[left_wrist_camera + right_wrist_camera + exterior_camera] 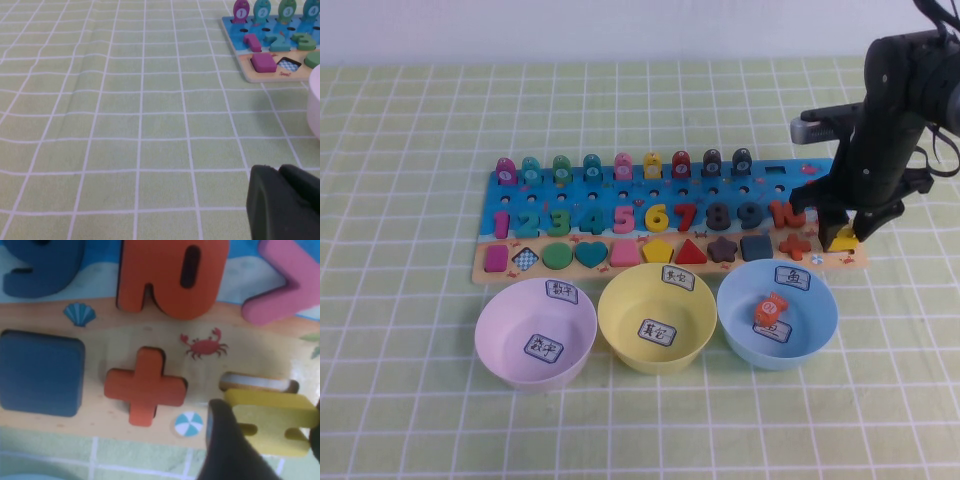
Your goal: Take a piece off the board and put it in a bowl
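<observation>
Right gripper sits low over the right end of the board, fingers pinching the yellow equals-sign block. In the right wrist view the block is between the dark fingers, shifted off its slot, so part of the pale recess shows just beside it. Block looks tilted and partly out of the slot, still over the tan strip of the board. Orange plus sits seated just beside it, dark blue square further along, orange 10 above the plus, a pink greater-than piece near the board end.

High view: three bowls in a row in front of the board, touching or nearly touching each other. Pink bowl on robot's left, pale yellow bowl in the middle with two white labels, blue bowl on the right holding a small orange piece. Yellow bowl holds only its label. Block is well right of the yellow bowl, just behind the blue bowl's far right rim.

Left gripper hangs low over the green checked tablecloth, well left of the board's left end; only a dark finger edge shows, so cannot tell whether spread or pressed together. Pink bowl rim just at the frame edge.
</observation>
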